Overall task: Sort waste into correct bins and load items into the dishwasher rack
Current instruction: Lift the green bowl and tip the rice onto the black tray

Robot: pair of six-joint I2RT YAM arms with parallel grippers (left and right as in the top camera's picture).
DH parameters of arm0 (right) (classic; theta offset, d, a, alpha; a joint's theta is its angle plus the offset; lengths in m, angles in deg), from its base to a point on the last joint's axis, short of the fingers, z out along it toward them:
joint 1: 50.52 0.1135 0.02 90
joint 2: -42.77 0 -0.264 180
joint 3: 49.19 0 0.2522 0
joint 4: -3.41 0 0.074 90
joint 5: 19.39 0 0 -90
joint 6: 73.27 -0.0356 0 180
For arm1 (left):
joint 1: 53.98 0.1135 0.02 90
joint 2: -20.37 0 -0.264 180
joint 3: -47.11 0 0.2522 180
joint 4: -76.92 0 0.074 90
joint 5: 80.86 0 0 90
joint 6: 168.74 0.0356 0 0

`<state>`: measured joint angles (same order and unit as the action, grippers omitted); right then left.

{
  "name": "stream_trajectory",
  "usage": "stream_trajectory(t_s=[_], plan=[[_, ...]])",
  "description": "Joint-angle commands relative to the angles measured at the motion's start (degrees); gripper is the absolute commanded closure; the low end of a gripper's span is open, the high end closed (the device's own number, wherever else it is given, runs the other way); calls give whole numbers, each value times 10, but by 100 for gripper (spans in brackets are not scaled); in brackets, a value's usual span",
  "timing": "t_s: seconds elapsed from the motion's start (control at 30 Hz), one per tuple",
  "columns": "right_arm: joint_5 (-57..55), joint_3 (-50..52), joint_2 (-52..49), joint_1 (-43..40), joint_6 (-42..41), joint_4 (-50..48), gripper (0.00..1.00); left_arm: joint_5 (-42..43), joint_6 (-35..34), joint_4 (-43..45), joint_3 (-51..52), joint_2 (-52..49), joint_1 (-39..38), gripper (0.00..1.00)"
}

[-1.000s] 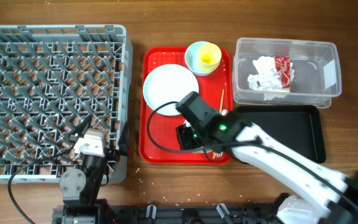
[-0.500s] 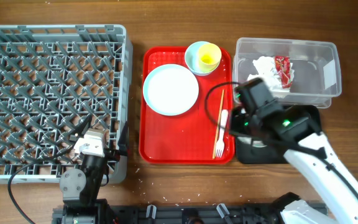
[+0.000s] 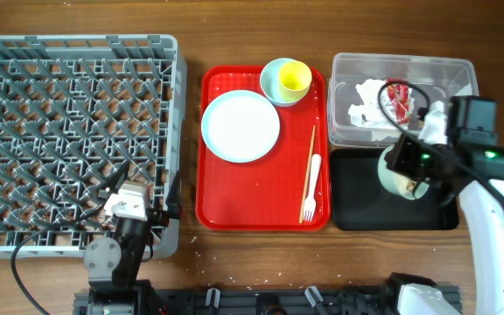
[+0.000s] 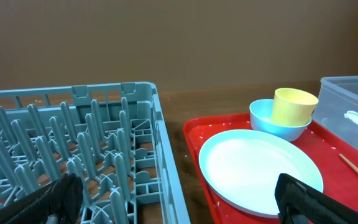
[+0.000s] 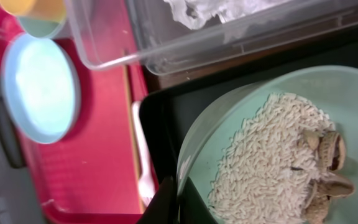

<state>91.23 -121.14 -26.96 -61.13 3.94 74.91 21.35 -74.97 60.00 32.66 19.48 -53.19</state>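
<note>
One bowl (image 5: 263, 102) of rice (image 5: 260, 162) is clamped in your right pincer (image 5: 170, 198); next, tip it into the black tray (image 3: 361, 210) beneath.

Brown wood-grain table (image 3: 261, 254), low sheen. Matt grey plas. for dishwasher rack (image 3: 77, 41). Glossy smooth plas. for red tray (image 3: 252, 197); similar smooth semi-gloss on plate (image 3: 241, 127), yellow cup (image 3: 294, 79) & rice bowl (image 5: 328, 87). Clear shiny plas. tub (image 3: 436, 70); satin plas. black tray (image 3: 357, 197). Bare wood chopsticks (image 3: 311, 144), white plas. fork (image 3: 313, 175). Crumpled paper tissue (image 3: 366, 103); shiny printed film wrapper (image 3: 399, 103). Grainy matt rice (image 5: 260, 168).
</note>
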Motion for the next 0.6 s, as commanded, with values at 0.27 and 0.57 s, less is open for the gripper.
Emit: stream_trajectory(t_s=[0.27, 0.57], plan=[[390, 135, 9, -207, 83, -141, 95, -3, -3, -1, 3, 3, -3, 0], [604, 259, -22, -264, 77, -322, 96, -3, -3, -1, 3, 3, -3, 0]])
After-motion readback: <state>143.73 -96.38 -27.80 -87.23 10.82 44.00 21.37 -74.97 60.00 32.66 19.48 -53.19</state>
